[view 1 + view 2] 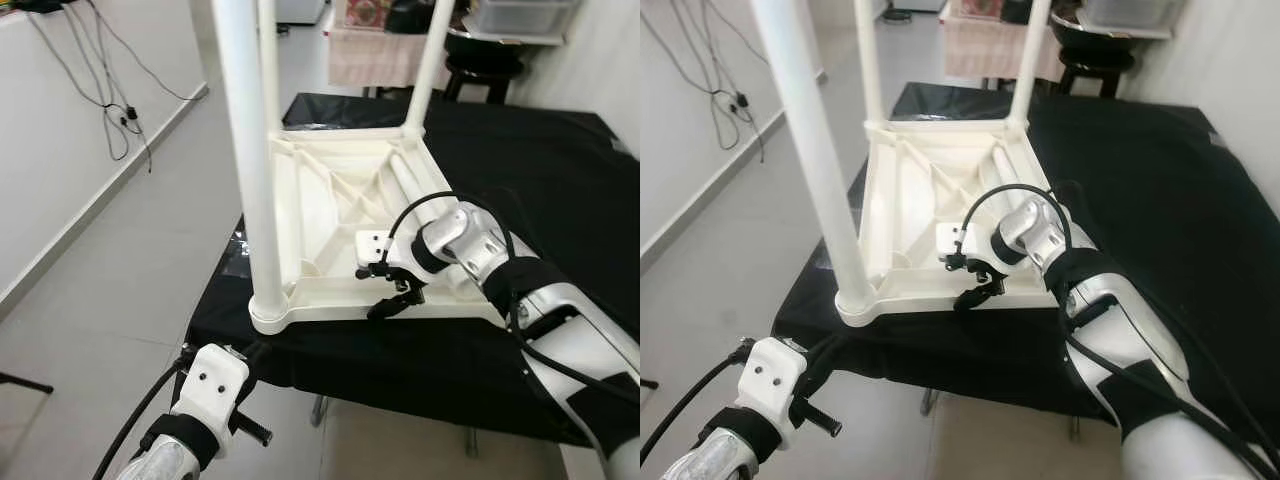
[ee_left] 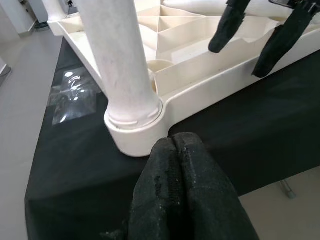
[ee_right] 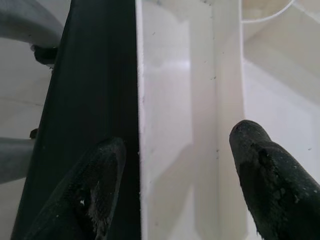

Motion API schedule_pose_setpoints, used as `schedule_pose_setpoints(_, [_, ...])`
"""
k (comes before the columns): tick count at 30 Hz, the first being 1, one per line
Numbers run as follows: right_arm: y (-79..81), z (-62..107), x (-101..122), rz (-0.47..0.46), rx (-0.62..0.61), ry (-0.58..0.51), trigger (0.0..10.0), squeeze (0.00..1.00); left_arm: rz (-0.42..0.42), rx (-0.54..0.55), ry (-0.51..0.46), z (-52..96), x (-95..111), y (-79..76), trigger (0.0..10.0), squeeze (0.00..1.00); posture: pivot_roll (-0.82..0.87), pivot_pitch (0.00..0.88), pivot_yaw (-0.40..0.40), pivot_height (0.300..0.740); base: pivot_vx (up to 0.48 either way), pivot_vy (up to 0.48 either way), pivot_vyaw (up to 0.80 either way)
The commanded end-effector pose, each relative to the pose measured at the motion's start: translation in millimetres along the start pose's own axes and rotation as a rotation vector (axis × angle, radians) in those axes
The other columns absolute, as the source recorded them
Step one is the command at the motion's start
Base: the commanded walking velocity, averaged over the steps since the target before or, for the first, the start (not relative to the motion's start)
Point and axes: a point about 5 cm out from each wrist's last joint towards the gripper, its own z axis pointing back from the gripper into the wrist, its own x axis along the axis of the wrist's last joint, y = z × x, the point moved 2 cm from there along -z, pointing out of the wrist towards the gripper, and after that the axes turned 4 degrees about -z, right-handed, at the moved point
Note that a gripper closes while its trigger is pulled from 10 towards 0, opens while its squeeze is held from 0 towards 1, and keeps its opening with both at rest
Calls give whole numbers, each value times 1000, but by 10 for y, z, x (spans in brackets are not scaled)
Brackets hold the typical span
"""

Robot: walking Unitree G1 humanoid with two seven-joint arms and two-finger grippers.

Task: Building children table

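Right claw (image 1: 398, 297) straddles table rim (image 3: 175, 125); left claw (image 2: 177, 165) pinched together.

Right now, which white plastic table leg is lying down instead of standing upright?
The loose white plastic leg lying inside the upturned white tabletop; the three others stand upright in corner sockets.

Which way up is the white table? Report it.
Upside down: the table lies top-down on the black cloth, ribbed underside showing, legs pointing up.
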Motion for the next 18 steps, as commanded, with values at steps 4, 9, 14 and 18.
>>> schedule_pose_setpoints(4, [39, 32, -174, -13, 46, 80, 10000, 0, -14, -14, 14, 21, -15, 0, 10000, 0, 39, 92, -57, 740, 0, 0, 0])
schedule_pose_setpoints(9, [37, 59, -177, -7, 57, 77, 10000, 0, -15, -16, 16, 18, -18, -1, 10000, 0, 35, 93, -57, 740, 0, 0, 0])
schedule_pose_setpoints(14, [72, 4, -269, 6, 65, 142, 10000, 0, -15, -18, 17, 11, -23, -2, 10000, 0, 31, 91, -59, 740, 0, 0, 0])
schedule_pose_setpoints(18, [126, -156, -351, 0, 47, 199, 3608, 0, -16, -15, 15, 1, -23, 0, 10000, 0, 31, 91, -61, 740, 0, 0, 0])
